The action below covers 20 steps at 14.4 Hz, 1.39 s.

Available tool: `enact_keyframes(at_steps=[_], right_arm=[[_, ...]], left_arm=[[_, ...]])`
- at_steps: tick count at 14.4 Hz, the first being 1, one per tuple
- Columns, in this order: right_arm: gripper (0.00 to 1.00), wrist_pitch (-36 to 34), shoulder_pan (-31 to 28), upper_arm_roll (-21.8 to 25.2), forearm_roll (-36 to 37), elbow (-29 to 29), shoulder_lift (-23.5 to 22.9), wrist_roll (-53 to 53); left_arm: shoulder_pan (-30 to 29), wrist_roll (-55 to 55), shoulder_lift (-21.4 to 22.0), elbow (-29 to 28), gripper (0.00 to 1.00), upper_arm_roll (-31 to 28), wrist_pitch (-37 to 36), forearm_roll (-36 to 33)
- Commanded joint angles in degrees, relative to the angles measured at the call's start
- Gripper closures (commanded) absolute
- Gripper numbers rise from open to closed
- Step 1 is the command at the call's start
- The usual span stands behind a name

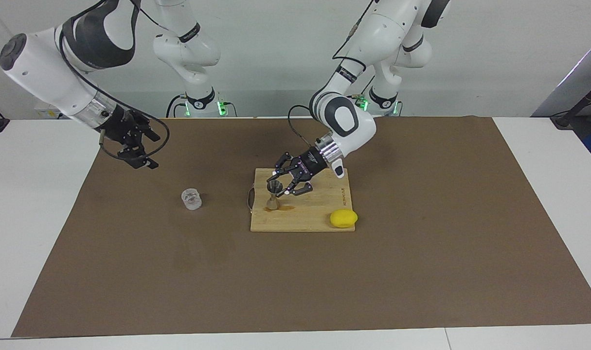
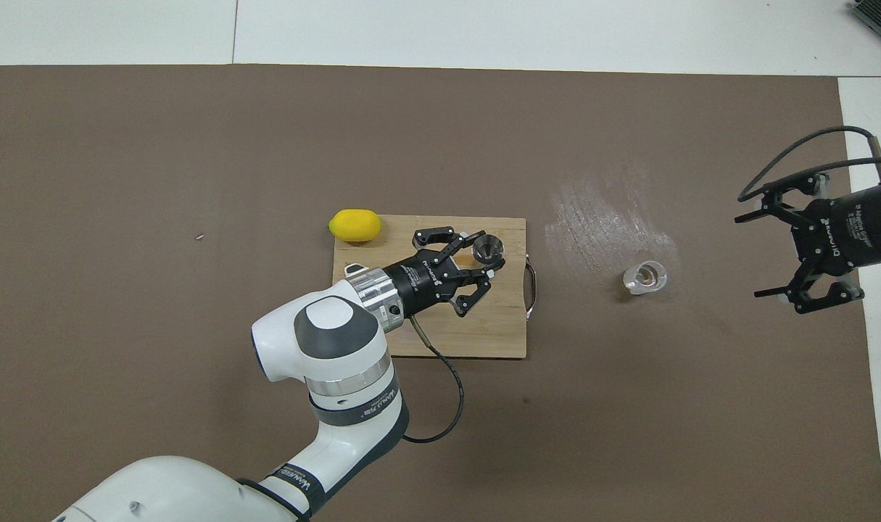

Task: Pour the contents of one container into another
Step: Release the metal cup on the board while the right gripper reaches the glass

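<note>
A steel jigger (image 1: 274, 194) stands upright on a wooden cutting board (image 1: 319, 218) at mid-bench, on the board's end toward the right arm. The left gripper (image 1: 286, 181) is low beside it with its fingers (image 2: 440, 236) partly closed, apparently gripping the jigger by its upper cone. In the overhead view the jigger sits at about 2 o'clock from the gripper's wrist. A brownish stain marks the board at the jigger's foot.

The glass tumbler (image 1: 192, 199) stands on the brown mat (image 1: 421, 272), well apart from the board toward the right arm's end; in the overhead view it lies at about 3 o'clock from the jigger. Whether it holds liquid cannot be told. The right gripper (image 1: 138, 146) hangs above the mat's edge at that end, open wide and empty.

A lemon (image 1: 344, 218) rests at the board's corner toward the left arm's end, farther from the robots than the jigger.

Judged step: steadying the jigger before the pour. To do it well, the left fingers should close on the narrow waist, squarely and gently, since the tall, small-footed piece would tip easily. The tumbler's thick faceted walls call for a firm, level hold.

Writing: the left arm's collar reads "FRANKA"; print shows on both gripper bodies and along the board's edge, but is not legible.
</note>
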<state>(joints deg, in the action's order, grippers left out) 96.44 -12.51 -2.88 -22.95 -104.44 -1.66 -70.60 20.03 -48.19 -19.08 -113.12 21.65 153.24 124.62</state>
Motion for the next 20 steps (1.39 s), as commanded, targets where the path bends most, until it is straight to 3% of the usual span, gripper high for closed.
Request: enact_keyframes(at_steps=[1, 4, 5, 6, 9, 10, 14, 17, 20], right_arm=[[0.0, 2.9, -6.1, -0.5, -7.1, -3.1, -5.6, 4.6], [0.0, 5.3, -6.7, -0.5, -10.1, -4.2, -10.7, 7.0], [0.0, 7.4, -6.3, -0.5, -10.6, -4.8, -12.0, 8.4], [0.0, 10.5, -6.2, -0.6, -11.4, -6.9, -12.4, 9.3], [0.0, 11.6, -6.6, -0.6, -17.9, -7.2, -19.9, 19.1], [0.0, 11.9, -6.2, -0.6, -19.0, -7.4, -20.3, 20.1], [0.0, 12.3, -5.9, -0.6, -21.3, -9.5, -19.9, 19.8], [0.0, 12.9, -5.8, -0.6, -25.2, -13.5, -18.5, 21.6], [0.04, 13.7, -5.8, -0.6, -29.9, -18.3, -16.7, 25.7]], left_arm=[[2.1, 0.4, -0.9, 0.7, 1.0, -1.3, 1.5, -0.8], [2.8, 0.3, -1.0, 0.7, 1.0, -2.0, 2.2, -0.8], [2.8, 0.3, -1.0, 0.7, 0.23, -1.9, 2.2, -0.8], [2.8, 0.3, -1.0, 0.7, 0.0, -2.0, 2.2, -0.8], [2.9, 0.3, -1.0, 0.7, 0.0, -1.9, 2.2, -0.8], [2.9, 0.3, -1.0, 0.6, 0.0, -1.9, 2.2, -0.8], [4.2, 0.3, -0.1, 0.4, 0.0, -1.8, 2.3, -1.2], [5.8, 0.1, 4.0, 0.1, 0.0, -1.8, 6.2, -1.5], [2.5, -1.0, 6.2, 0.1, 0.0, -1.6, 7.9, -2.1]])
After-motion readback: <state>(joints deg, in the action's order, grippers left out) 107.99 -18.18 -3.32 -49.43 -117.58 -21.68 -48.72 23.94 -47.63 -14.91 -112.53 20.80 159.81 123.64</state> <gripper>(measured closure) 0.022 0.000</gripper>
